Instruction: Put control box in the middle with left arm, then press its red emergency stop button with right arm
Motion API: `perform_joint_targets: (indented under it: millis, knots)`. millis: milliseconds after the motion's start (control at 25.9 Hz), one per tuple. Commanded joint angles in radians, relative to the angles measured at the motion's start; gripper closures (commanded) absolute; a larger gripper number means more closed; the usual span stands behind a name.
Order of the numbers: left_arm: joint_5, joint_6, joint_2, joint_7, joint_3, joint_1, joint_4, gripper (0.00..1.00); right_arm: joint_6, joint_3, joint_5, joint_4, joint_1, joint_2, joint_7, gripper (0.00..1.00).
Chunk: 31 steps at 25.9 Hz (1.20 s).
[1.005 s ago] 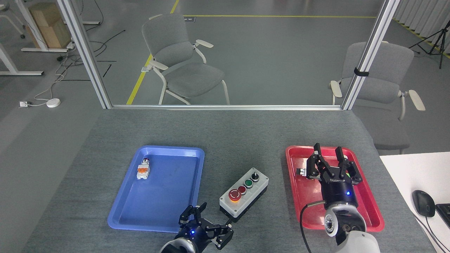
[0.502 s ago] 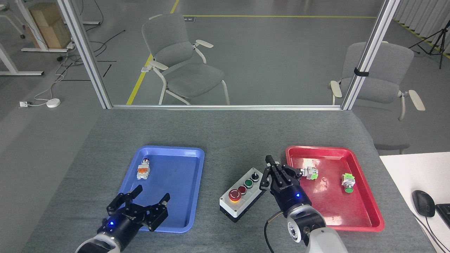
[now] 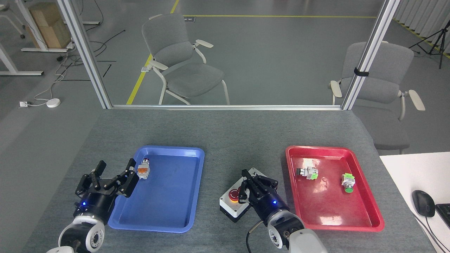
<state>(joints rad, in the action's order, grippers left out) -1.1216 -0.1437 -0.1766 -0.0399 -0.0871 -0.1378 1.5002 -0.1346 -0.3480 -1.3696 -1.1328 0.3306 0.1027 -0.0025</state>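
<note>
Overall light: you are looking at an evenly bright scene, with soft light falling from overhead.
Shadows: faint ones are sitting under the grey chair (image 3: 182,63) at 12 o'clock and beside the control box (image 3: 235,205).
Glare: white highlights are shining on the red tray (image 3: 365,203) at 4 o'clock; the blue tray (image 3: 168,211) is glaring only faintly.
Focus: everything is staying sharp, near and far.
Blur: none is showing on either gripper.
Edges: the metal posts (image 3: 84,52) are leaning outward toward the top corners.

Head view, high, facing forward and down
</note>
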Motion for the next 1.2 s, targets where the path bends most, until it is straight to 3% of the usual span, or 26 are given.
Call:
perform_joint_targets:
  millis: [0,348,889,928,966,1005,1043,1159]
  knots:
    - [-0.003,0.016,0.005,0.005,0.001,-0.002,-0.011,0.01,0.0,-0.009,0.0,0.011,0.011,-0.023,-0.001,1.0]
    - [-0.007,0.015,0.042,0.005,0.02,0.01,-0.008,0.01,0.0,-0.088,0.0,0.163,0.034,-0.061,-0.001,1.0]
    - [-0.043,0.021,0.039,0.003,0.021,0.017,-0.012,0.01,0.009,-0.074,0.004,0.238,0.038,-0.084,-0.011,0.98]
    - [-0.046,0.021,0.04,0.003,0.021,0.023,-0.014,0.01,0.013,-0.071,0.004,0.229,0.048,-0.093,-0.014,0.78]
    - [-0.049,0.021,0.04,0.003,0.021,0.037,-0.012,0.01,0.017,-0.062,0.004,0.217,0.068,-0.104,-0.016,0.49]
    - [-0.052,0.021,0.04,0.003,0.021,0.046,-0.009,0.01,0.033,-0.034,0.007,0.202,0.087,-0.104,-0.025,0.07]
    - [-0.053,0.021,0.042,0.003,0.023,0.052,-0.008,0.01,0.047,0.01,0.017,0.185,0.104,-0.104,-0.05,0.01]
    - [-0.053,0.019,0.042,0.003,0.058,0.067,-0.009,0.01,0.047,0.124,0.058,0.157,0.128,-0.107,-0.148,0.01]
